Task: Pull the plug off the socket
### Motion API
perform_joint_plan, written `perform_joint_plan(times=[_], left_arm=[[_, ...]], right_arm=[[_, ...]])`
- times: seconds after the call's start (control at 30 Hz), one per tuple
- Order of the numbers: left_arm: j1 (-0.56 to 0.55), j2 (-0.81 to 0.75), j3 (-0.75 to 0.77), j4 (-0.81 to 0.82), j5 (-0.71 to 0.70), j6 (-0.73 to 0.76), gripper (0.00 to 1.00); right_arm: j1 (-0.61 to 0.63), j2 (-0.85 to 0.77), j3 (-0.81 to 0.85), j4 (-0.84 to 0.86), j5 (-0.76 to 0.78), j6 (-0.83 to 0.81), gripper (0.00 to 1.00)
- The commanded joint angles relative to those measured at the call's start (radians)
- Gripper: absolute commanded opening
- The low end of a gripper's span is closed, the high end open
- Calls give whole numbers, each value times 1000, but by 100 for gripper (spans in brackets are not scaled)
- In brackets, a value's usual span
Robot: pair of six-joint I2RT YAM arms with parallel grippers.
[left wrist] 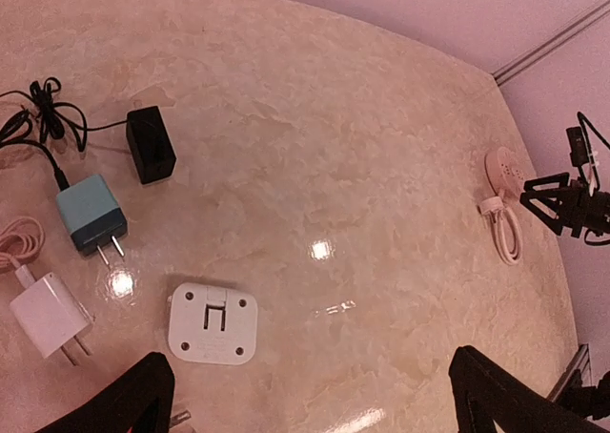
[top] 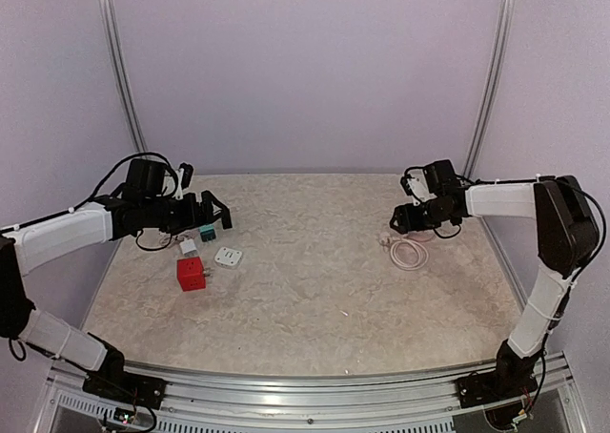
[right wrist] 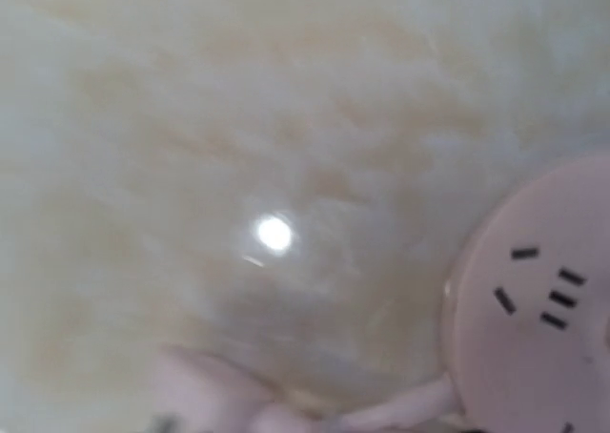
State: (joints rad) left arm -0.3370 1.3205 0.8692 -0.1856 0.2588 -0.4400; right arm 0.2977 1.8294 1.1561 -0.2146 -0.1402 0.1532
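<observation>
more than one socket (top: 191,275), three plugs: white plug (left wrist: 46,311), teal plug (left wrist: 89,214), black plug (left wrist: 150,144)

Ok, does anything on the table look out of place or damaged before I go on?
Nothing damaged or spilled. The white charger and the teal charger lie loose with prongs bare, and the black cable is knotted. I cannot tell whether anything is plugged into the red socket.
</observation>
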Motion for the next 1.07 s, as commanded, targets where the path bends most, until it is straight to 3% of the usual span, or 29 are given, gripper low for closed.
perform_joint_plan(times=[0.0, 0.1, 0.27, 0.43, 0.73, 1.03], left_arm=[[5, 52, 140, -56, 48, 60, 99], [1, 88, 222, -99, 47, 71, 99], [-69, 158, 289, -140, -11, 101, 99], [-157, 205, 257, -127, -106, 109, 99], [-174, 216, 47, 41, -48, 41, 99], [-168, 163, -4, 101, -39, 41, 99]], right_arm=[[1, -169, -28, 14, -89, 16, 85], [13, -264, -79, 80, -130, 35, 98], [69, -419, -216, 242, -169, 50, 100], [143, -498, -364, 362, -180, 64, 100], [274, -460, -562, 574, -129, 132, 100], [294, -400, -546, 613, -141, 149, 100]])
